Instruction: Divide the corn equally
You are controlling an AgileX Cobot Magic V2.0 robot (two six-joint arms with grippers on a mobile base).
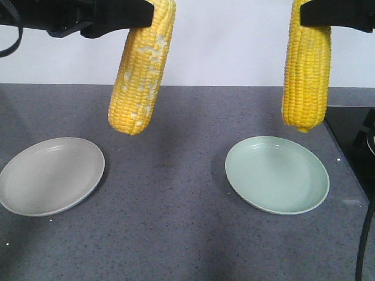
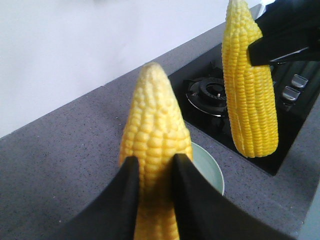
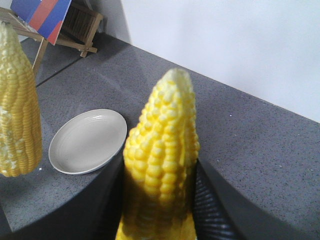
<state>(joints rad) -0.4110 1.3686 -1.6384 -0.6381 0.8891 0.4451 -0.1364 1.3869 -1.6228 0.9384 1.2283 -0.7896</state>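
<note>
Plates, nearest: grey plate (image 1: 51, 175) and green plate (image 1: 276, 174) — both bare. Above, left gripper (image 2: 155, 172) clamps left cob (image 1: 142, 67); right gripper (image 3: 160, 175) clamps right cob (image 1: 306, 67) — both aloft, neither corn delivered yet

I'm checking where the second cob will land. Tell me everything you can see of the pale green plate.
The pale green plate is round and shallow, with a low raised rim and a smooth matte surface that looks like plastic. It is empty, lying flat on the speckled grey countertop, to the right of the grey plate and near the black cooktop. Nothing touches it; one corn cob, held by the right gripper, hangs above its far edge.
</note>
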